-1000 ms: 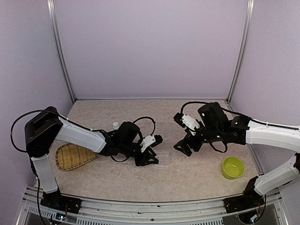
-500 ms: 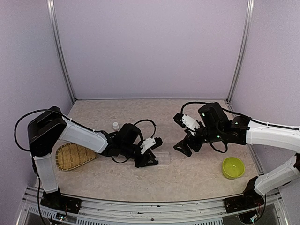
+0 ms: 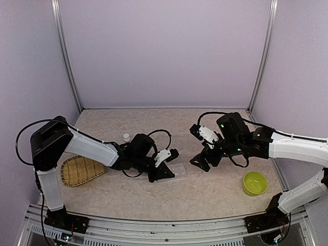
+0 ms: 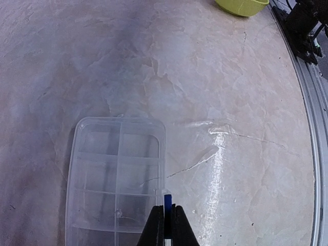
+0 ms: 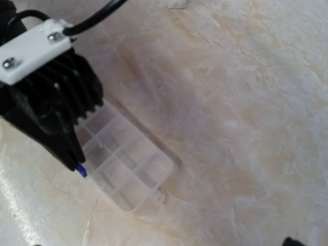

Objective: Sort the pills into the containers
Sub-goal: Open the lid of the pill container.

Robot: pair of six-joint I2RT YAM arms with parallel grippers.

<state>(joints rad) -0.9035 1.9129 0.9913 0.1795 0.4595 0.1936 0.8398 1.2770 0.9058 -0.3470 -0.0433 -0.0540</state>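
The left claw (image 4: 166, 214) is pinched narrow on a dark blue pill (image 4: 166, 205), which shows as a thin upright sliver between the black fingertips (image 4: 154, 225). From the right wrist, the same pill (image 5: 81, 170) pokes out under the claw's tip, right at one long edge of the clear container (image 5: 125, 164). Whether it touches the plastic cannot be told.

The container (image 4: 102, 169) lies flat on the surface (image 4: 230, 102), a clear rectangle with rounded corners, split into two columns of small compartments. Through them only the beige marbled surface shows. Whether its lid is up or down cannot be told.

Right of the box, bare surface runs to a metal rail (image 4: 312, 154). The lime-green bowl (image 3: 254, 183) sits well apart, near the right edge. The right claw (image 3: 202, 161) hangs just beyond the box's far end; it is wide open. A woven tray (image 3: 77, 171) lies at the left edge, by the left arm.
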